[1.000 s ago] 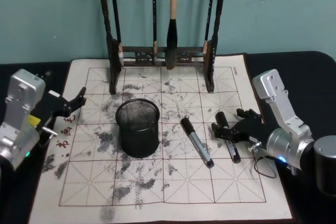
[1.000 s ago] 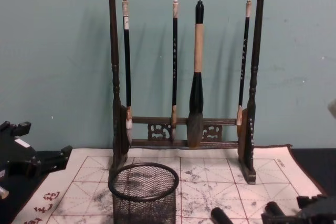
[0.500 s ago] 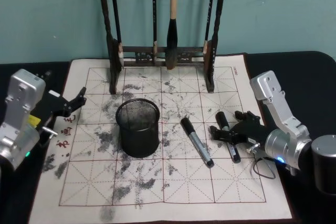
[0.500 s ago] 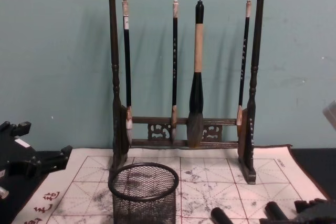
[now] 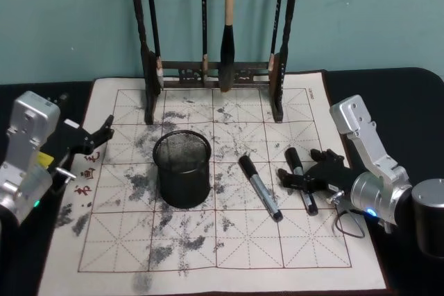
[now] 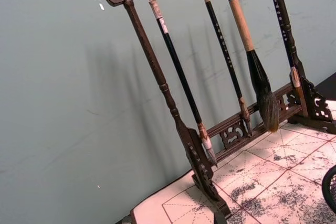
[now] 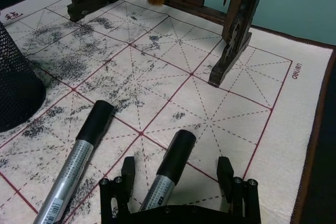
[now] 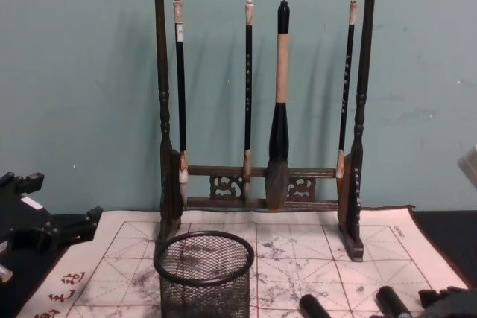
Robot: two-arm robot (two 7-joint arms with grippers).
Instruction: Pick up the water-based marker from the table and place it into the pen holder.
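On the right half of the ink-stained cream calligraphy mat (image 5: 229, 254), my right pincer (image 5: 303, 166) sits low with its two black fingers (image 7: 127, 169) spread wide. One is on each side of the nearer black-capped, silver-barrelled water-based marker (image 7: 176, 153). Neither finger touches the barrel; the wrist view shows mat in the gaps.

The straddle makes sense: the marker lies flat, cap pointing away toward the dark wooden brush rack (image 5: 215, 71), so closing across the barrel should trap it. I judge this as pre-grasp, lift not yet begun.

A second, similar marker (image 5: 260, 188) lies just beside, between this one and the black wire-mesh cylindrical pen holder (image 5: 182, 178). It is apart from the fingers, but close enough to watch.

The holder stands upright, left of centre, mouth clear.

Left pincer (image 5: 94, 140) is parked at the mat's left edge, over the black counter (image 5: 409, 102).
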